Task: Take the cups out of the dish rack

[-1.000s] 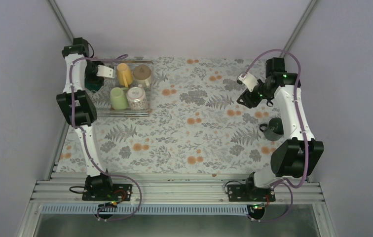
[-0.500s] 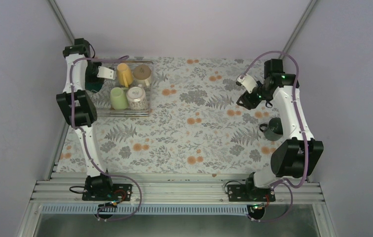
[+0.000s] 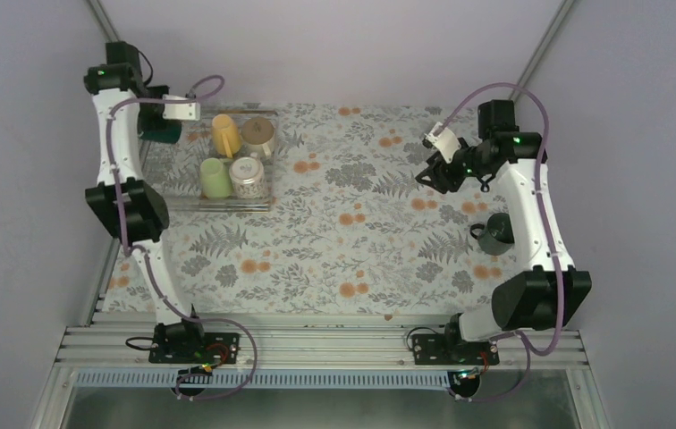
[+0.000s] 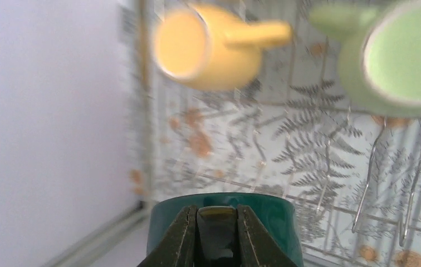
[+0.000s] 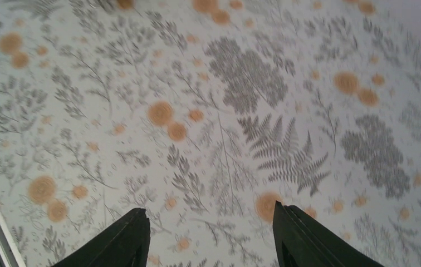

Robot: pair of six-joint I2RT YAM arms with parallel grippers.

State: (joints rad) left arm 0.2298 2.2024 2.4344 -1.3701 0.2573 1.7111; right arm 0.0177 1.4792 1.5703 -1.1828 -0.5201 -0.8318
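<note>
My left gripper (image 3: 161, 123) is shut on the rim of a dark green mug (image 3: 166, 132) and holds it above the far left corner of the dish rack (image 3: 227, 206). In the left wrist view the fingers (image 4: 183, 236) pinch the mug's wall (image 4: 269, 219) over the rack's bars (image 4: 331, 167). In the rack lie a yellow mug (image 3: 223, 134), a cream-white mug (image 3: 259, 135), a pale green mug (image 3: 215, 178) and a patterned mug (image 3: 248, 178). My right gripper (image 3: 430, 170) is open and empty above the cloth at the right (image 5: 211, 222).
A dark mug (image 3: 498, 232) stands on the flowered cloth (image 3: 361, 241) at the right, beside my right arm. Grey walls close in on the left, back and right. A metal rail (image 3: 316, 344) runs along the near edge.
My left arm has risen and swung back-left, lifting the dark green mug off the rack. My right gripper has drifted a little left and forward over the cloth.
</note>
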